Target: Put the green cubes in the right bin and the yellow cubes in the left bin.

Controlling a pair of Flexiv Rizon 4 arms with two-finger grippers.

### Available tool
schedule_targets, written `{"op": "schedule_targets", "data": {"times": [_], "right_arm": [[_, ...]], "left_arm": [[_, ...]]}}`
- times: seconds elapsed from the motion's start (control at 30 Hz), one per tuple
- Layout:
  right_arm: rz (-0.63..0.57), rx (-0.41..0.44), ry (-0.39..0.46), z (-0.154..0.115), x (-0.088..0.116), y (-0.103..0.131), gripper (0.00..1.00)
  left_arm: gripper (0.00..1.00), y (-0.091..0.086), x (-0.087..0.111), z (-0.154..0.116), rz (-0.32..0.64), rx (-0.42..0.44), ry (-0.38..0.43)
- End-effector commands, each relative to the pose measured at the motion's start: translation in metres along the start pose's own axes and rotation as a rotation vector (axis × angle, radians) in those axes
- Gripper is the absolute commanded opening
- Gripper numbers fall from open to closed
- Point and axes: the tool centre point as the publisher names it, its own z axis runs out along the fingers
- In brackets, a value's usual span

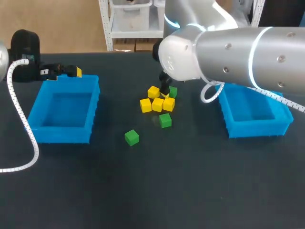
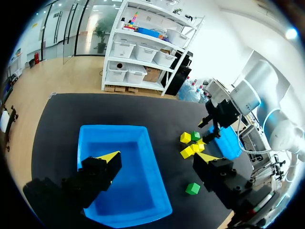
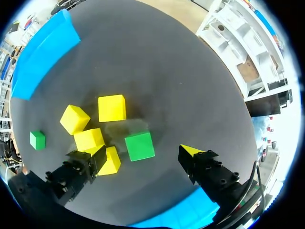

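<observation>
At desk (image 1: pixel 190 181) centre, four yellow cubes (image 1: pixel 157 104) bunched, touching; far green cube (image 1: pixel 172 91) at the bunch's 1 o'clock; near green cube (image 1: pixel 165 120) just beside it at 6 o'clock; stray green cube (image 1: pixel 132 137) apart at 8 o'clock; right hand (image 3: pixel 144 152) over the bunch, fingers spread, far green cube between them, ungripped; left bin (image 1: pixel 64 136) at 9 o'clock, right bin (image 1: pixel 257 129) at 3 o'clock; left hand (image 2: pixel 158 157) spread, holding nothing, above left bin's 12 o'clock rim.

Matt black tabletop (image 1: pixel 157 191); smooth, slightly glossy blue plastic left bin (image 1: pixel 62 134) and right bin (image 1: pixel 257 129); glossy silver-grey casing of the right arm (image 1: pixel 248 55); smooth matt yellow cubes (image 1: pixel 157 104) and green cubes (image 1: pixel 132 137).
</observation>
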Motion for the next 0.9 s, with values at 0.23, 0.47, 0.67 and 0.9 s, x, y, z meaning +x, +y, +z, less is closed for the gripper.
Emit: {"op": "schedule_targets", "data": {"times": [0.23, 0.47, 0.67, 0.9], "right_arm": [[0.023, -0.007, 0.004, 0.003, -0.013, -0.014, 1.00], [0.018, -0.005, 0.013, 0.007, -0.015, -0.018, 1.00], [0.017, -0.010, 0.024, 0.013, -0.013, -0.019, 1.00], [0.016, -0.001, 0.039, 0.019, -0.011, -0.017, 1.00]], "left_arm": [[1.00, 0.002, 0.001, 0.000, 0.002, 0.010, -0.005], [1.00, 0.002, 0.001, 0.000, 0.002, 0.010, -0.005], [1.00, 0.002, 0.001, 0.000, 0.002, 0.010, -0.005], [1.00, 0.002, 0.001, 0.000, 0.002, 0.010, -0.005]]}}
